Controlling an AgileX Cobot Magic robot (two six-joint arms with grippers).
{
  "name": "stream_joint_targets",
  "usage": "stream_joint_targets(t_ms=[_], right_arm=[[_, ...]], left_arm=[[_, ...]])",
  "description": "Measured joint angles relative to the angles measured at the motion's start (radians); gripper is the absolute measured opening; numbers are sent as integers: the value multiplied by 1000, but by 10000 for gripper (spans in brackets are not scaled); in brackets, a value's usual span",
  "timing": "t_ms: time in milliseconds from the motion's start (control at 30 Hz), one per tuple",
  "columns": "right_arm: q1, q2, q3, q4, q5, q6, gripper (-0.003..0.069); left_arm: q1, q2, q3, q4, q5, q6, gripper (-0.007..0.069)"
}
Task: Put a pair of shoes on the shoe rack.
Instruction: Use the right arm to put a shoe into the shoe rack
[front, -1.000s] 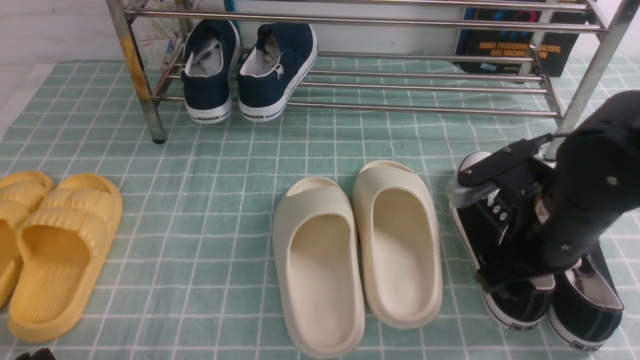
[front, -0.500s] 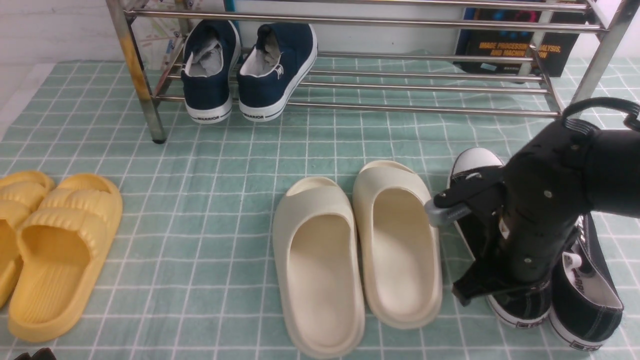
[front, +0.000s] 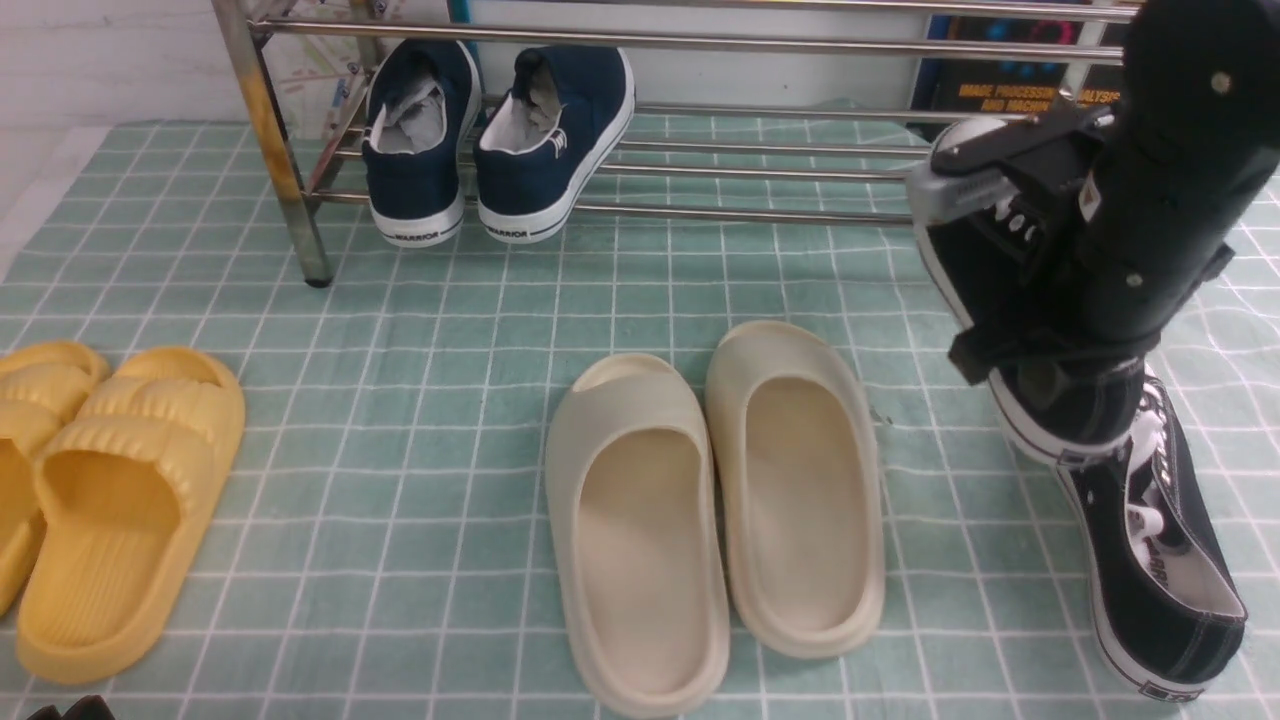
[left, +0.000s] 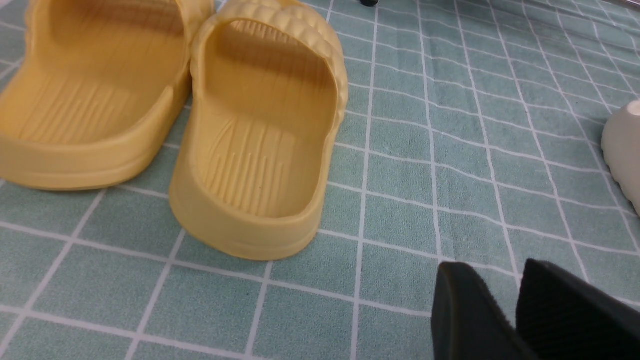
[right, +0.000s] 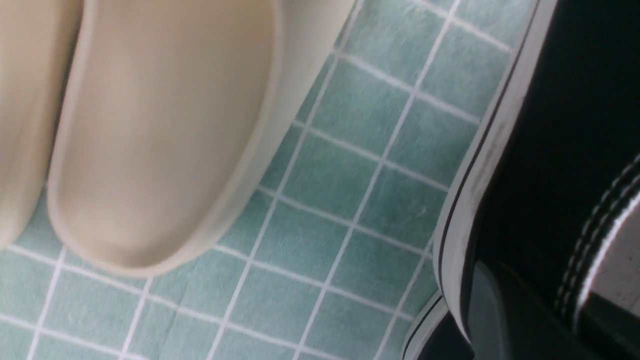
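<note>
One black sneaker of the pair of shoes (front: 1068, 415) hangs in the air at the right, toe toward the shoe rack (front: 760, 213). My right gripper (front: 1040, 285) is shut on its side wall. In the right wrist view one finger (right: 481, 310) presses the outside of the black canvas (right: 565, 125), above the white sole. The other black sneaker (front: 1160, 560) lies on the green cloth at the lower right. My left gripper (left: 492, 267) hovers low over the cloth, open by a narrow gap with nothing between its fingers.
Navy sneakers (front: 500, 130) stand on the rack's lower shelf at the left. Cream slides (front: 710, 500) lie mid-cloth, just left of the held sneaker. Yellow slides (front: 110, 490) lie at the far left, close ahead of the left gripper (left: 260, 130). A book (front: 1030, 100) leans behind the rack.
My right gripper has closed on one black sneaker, lifted it off the cloth and carried it up toward the rack. The second sneaker stays on the cloth.
</note>
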Motion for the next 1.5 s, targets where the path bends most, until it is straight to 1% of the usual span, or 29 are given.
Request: stream_joint_targets(t_ms=[133, 233, 300, 400, 433, 467, 533, 667, 700, 733, 767, 800, 967, 1300, 1500], right_arm=[[-75, 100, -134, 53, 12, -55, 22], [-96, 149, -201, 80, 18, -71, 22], [-114, 217, -298, 100, 33, -89, 22], [-128, 299, -411, 107, 52, -103, 22], [-129, 305, -419, 107, 53, -105, 22], [-135, 355, -493, 108, 67, -111, 22], [-138, 383, -533, 108, 71, -119, 22], [-160, 498, -712, 109, 80, -154, 22], [-161, 503, -712, 109, 80, -154, 22], [-177, 537, -774, 109, 80, -155, 22], [-179, 545, -781, 109, 80, -155, 22], [-196, 575, -831, 110, 80, -157, 22], [-244, 641, -922, 131, 80, -167, 22], [-271, 657, -938, 185, 81, -253, 22], [-279, 657, -938, 267, 79, -289, 22]], left_arm=[[0, 0, 0, 0, 0, 0, 188], [0, 0, 0, 0, 0, 0, 192], [0, 0, 0, 0, 0, 0, 196], [0, 0, 0, 0, 0, 0, 197], [0, 0, 0, 0, 0, 0, 197], [0, 0, 0, 0, 0, 0, 199], [0, 0, 0, 0, 0, 0, 200], [0, 0, 0, 0, 0, 0, 202], [0, 0, 0, 0, 0, 0, 203], [0, 0, 0, 0, 0, 0, 204], [0, 0, 0, 0, 0, 0, 205], [0, 0, 0, 0, 0, 0, 206], [0, 0, 0, 0, 0, 0, 211], [0, 0, 0, 0, 0, 0, 218], [0, 0, 0, 0, 0, 0, 218]])
